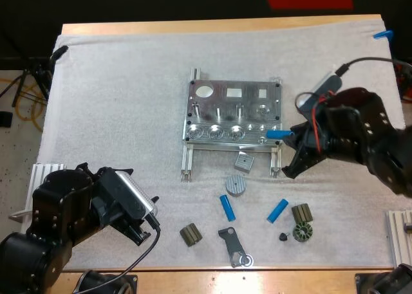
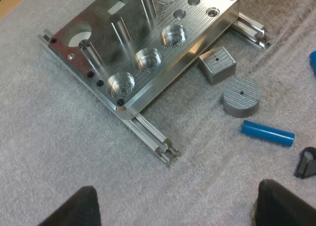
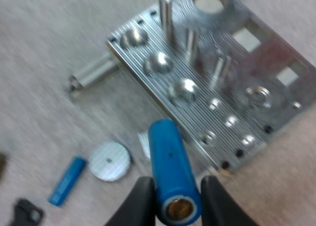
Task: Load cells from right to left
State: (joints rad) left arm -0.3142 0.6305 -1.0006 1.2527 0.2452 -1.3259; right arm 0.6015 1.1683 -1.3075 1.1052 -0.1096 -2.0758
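Your desk (image 1: pixel 219 26), metal fixture (image 1: pixel 233 112) at its middle, your left pincer (image 1: pixel 145 226) spread at 7 o'clock, your right pincer (image 1: pixel 291 134) pinching a blue cell (image 1: pixel 278 134) at the fixture's 4 o'clock corner, a spare cell (image 1: pixel 228 208) at 6 o'clock

The metal fixture (image 1: pixel 235 112) lies flat, a ribbed silver plate on two rails. Its three round pockets along the near edge are empty (bare metal in each). One blue cell (image 1: pixel 278 134) is pinched in the right hand (image 1: pixel 294 138), level at the fixture's near right corner. A second blue cell (image 1: pixel 228 207) lies on its side, nearer than the fixture's middle. A third blue cell (image 1: pixel 278 210) lies likewise, nearer than its right rail.
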